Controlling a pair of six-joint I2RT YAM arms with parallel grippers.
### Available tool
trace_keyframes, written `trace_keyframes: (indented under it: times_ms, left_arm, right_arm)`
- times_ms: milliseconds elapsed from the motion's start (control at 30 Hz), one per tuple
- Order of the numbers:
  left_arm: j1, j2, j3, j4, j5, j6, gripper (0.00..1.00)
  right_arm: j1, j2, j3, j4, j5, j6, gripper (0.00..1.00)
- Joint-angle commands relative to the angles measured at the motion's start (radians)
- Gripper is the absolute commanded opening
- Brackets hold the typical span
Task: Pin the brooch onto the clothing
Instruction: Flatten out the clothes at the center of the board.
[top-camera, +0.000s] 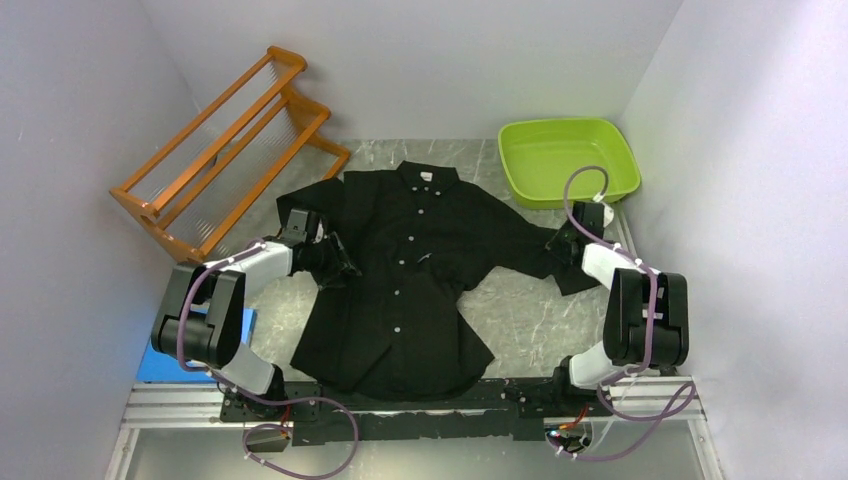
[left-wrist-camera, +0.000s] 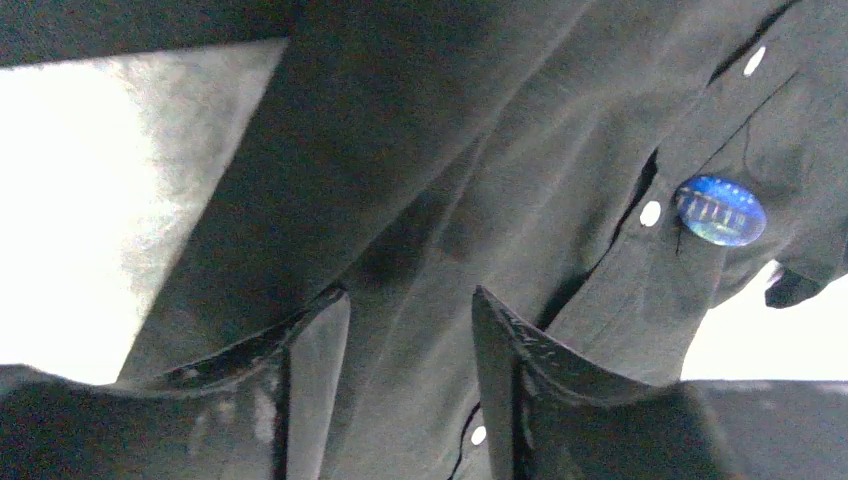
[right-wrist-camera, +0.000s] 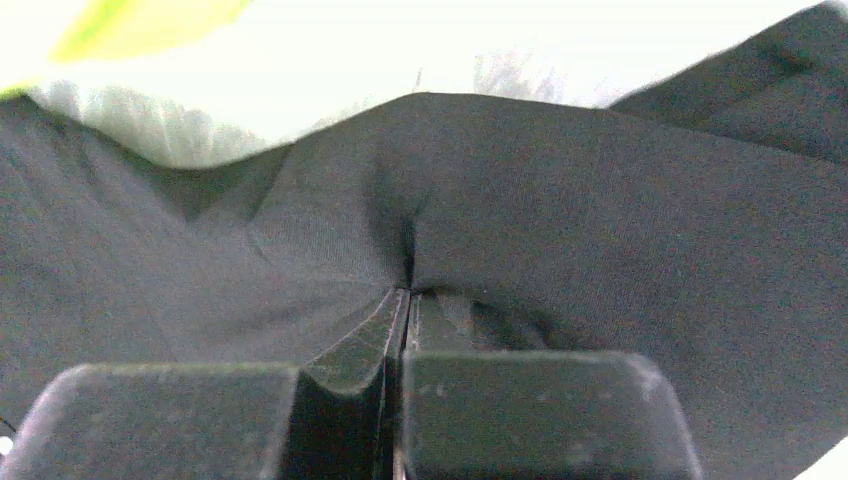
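While right gripper (right-wrist-camera: 405, 295) is clenched on shirt (top-camera: 400, 340) sleeve, left gripper (left-wrist-camera: 410, 295), jaws apart, sits nearer the brooch (left-wrist-camera: 720, 210), upper right of its frame.

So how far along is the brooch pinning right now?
Looks done: the brooch already sits on the shirt front beside a button, though I can't see its clasp. In hand: the right end effector pinches a sleeve fold; the left end effector hangs open over fabric. Left: now closing.
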Motion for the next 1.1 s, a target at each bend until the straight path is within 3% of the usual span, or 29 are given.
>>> trace_keyframes:
  times_ms: [0, 100, 233, 267, 333, 400, 533, 667, 833, 967, 1067]
  left_arm:
    - [0.048, 0.066, -0.083, 0.065, -0.023, -0.005, 0.53]
    - [0.089, 0.037, -0.144, 0.071, -0.039, -0.029, 0.51]
    - [0.119, -0.034, -0.203, 0.062, -0.076, -0.058, 0.41]
    - [0.122, -0.054, -0.208, 0.054, -0.084, -0.059, 0.41]
    - [0.127, -0.098, -0.209, 0.038, -0.087, -0.057, 0.46]
    - [0.127, -0.143, -0.191, 0.025, -0.078, -0.027, 0.55]
    - [0.117, -0.217, -0.117, -0.006, -0.024, 0.071, 0.70]
    - [0.100, -0.172, 0.029, -0.009, 0.000, 0.174, 0.73]
    - [0.079, 0.083, 0.328, -0.071, 0.000, 0.259, 0.73]
    - [0.042, 0.307, 0.614, -0.168, -0.090, 0.328, 0.78]
    - [0.038, 0.475, 0.762, -0.197, -0.088, 0.335, 0.76]
  right_arm:
    - [-0.078, -0.022, 0.123, -0.025, 0.093, -0.014, 0.00]
    - [-0.125, -0.022, 0.147, 0.006, 0.059, -0.006, 0.00]
    - [-0.127, -0.008, 0.218, -0.023, -0.026, -0.062, 0.15]
    - [-0.126, -0.025, 0.215, -0.021, -0.060, -0.068, 0.27]
    - [-0.120, -0.080, 0.183, -0.008, -0.093, -0.071, 0.65]
    - [-0.110, -0.148, 0.149, -0.014, -0.125, -0.069, 0.82]
    - [-0.031, -0.227, 0.095, -0.027, -0.249, -0.053, 0.86]
    - [0.147, -0.132, 0.140, -0.058, -0.284, -0.076, 0.85]
    - [0.303, 0.119, 0.330, -0.112, -0.231, -0.152, 0.85]
    - [0.354, 0.288, 0.496, -0.138, -0.147, -0.191, 0.86]
    - [0.359, 0.475, 0.699, -0.220, -0.152, -0.212, 0.83]
